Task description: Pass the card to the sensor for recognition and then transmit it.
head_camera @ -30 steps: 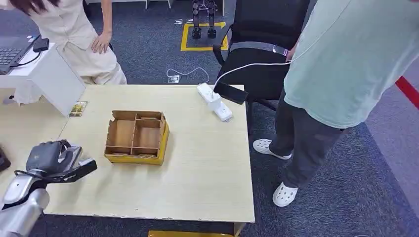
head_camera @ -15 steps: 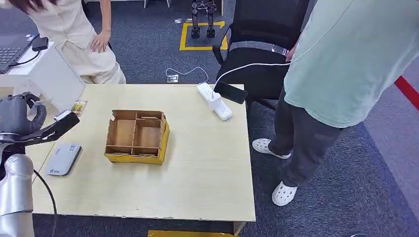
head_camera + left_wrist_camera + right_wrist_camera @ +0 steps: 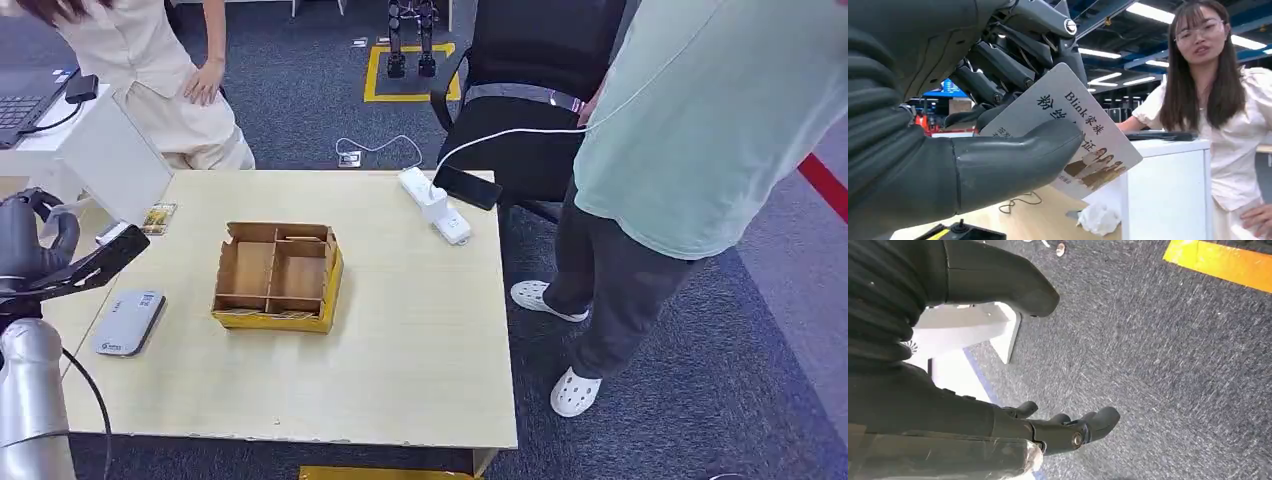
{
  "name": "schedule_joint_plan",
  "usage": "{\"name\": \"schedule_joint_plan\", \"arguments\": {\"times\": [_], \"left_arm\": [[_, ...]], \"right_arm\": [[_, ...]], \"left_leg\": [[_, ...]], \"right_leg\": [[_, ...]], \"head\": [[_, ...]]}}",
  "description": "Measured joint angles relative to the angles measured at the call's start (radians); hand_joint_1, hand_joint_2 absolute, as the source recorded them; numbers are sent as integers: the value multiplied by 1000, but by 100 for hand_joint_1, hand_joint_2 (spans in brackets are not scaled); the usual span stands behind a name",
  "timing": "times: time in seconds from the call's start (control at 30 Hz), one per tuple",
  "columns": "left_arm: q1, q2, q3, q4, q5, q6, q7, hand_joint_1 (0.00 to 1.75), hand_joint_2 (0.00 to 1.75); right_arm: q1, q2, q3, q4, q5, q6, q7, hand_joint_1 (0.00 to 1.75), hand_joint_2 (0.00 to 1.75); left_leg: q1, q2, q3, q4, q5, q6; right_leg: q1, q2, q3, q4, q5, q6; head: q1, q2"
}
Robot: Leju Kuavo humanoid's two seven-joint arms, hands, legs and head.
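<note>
My left hand (image 3: 40, 250) is raised at the table's left edge and holds a white card (image 3: 112, 232) pinched between thumb and fingers. The left wrist view shows that card (image 3: 1083, 135) close up, printed with black characters and a small group photo. A grey card reader, the sensor (image 3: 130, 322), lies flat on the table just below and right of the hand. My right hand (image 3: 1068, 432) hangs over blue carpet with its fingers apart and nothing in them.
A cardboard divider box (image 3: 277, 277) stands mid-table. A white power strip (image 3: 435, 208) lies at the far edge. One person (image 3: 690, 130) stands by the table's right side, another (image 3: 160, 80) behind the far left corner near a white desk (image 3: 95, 150).
My left hand rose from low over the sensor and moved left with the card, uncovering the sensor; since half a second ago it has dropped slightly.
</note>
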Motion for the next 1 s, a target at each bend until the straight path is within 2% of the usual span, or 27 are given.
{"name": "schedule_joint_plan", "arguments": {"times": [0.17,0.43,1.0], "left_arm": [[0,-15,0,-3,2,-8,1,175,175],[-4,-53,26,-57,229,-106,-45,175,175],[6,-88,63,-126,344,-126,-70,175,175]], "right_arm": [[0,6,-19,-1,9,0,-1,0,175],[0,8,-56,-2,49,3,-8,0,175],[0,12,-109,-6,117,3,-21,0,175]], "left_leg": [[0,0,0,0,0,1],[0,0,0,0,0,1],[0,-2,-1,0,1,1]], "right_leg": [[0,0,0,0,0,0],[0,0,0,0,0,0],[0,-2,0,0,0,0]], "head": [[0,0],[0,0],[0,0]]}}
